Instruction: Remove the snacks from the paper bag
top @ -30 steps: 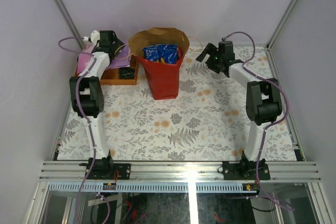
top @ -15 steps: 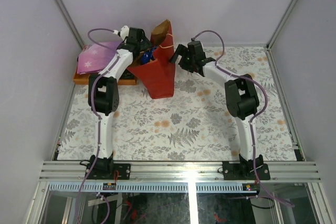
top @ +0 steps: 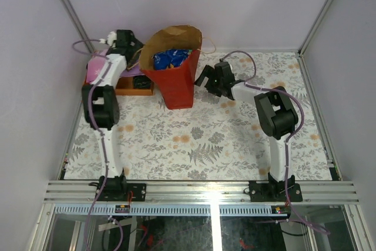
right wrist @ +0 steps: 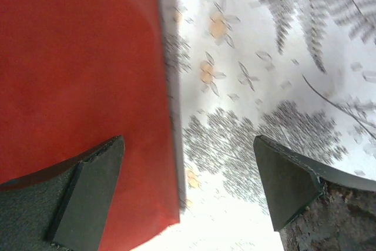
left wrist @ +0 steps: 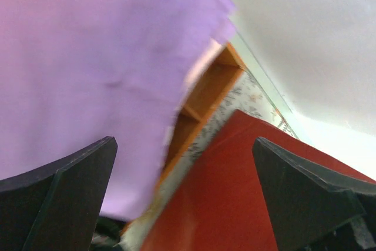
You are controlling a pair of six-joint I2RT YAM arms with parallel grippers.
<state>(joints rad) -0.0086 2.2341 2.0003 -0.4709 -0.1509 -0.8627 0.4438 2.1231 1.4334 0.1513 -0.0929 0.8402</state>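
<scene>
This is looking like a robotics lab, a closed test cell. Plain pale walls point(top: 235, 4) are boxing in the surface point(top: 194, 145) on three sides, with bare metal posts point(top: 322, 10) running up the far corners. A left arm point(top: 103, 121) and a right arm point(top: 281, 123) are standing bolted to a ribbed aluminium rail point(top: 200, 191) along the near edge, and purple cables point(top: 88, 103) are looping along them. Under the rail, a slotted duct point(top: 170, 209) and loose wiring point(top: 147, 236) are showing in the dark. A leaf-and-flower print is covering the surface, and some household things, a bag point(top: 179, 83) and a tray point(top: 126, 90) among them, are sitting at the far side.
</scene>
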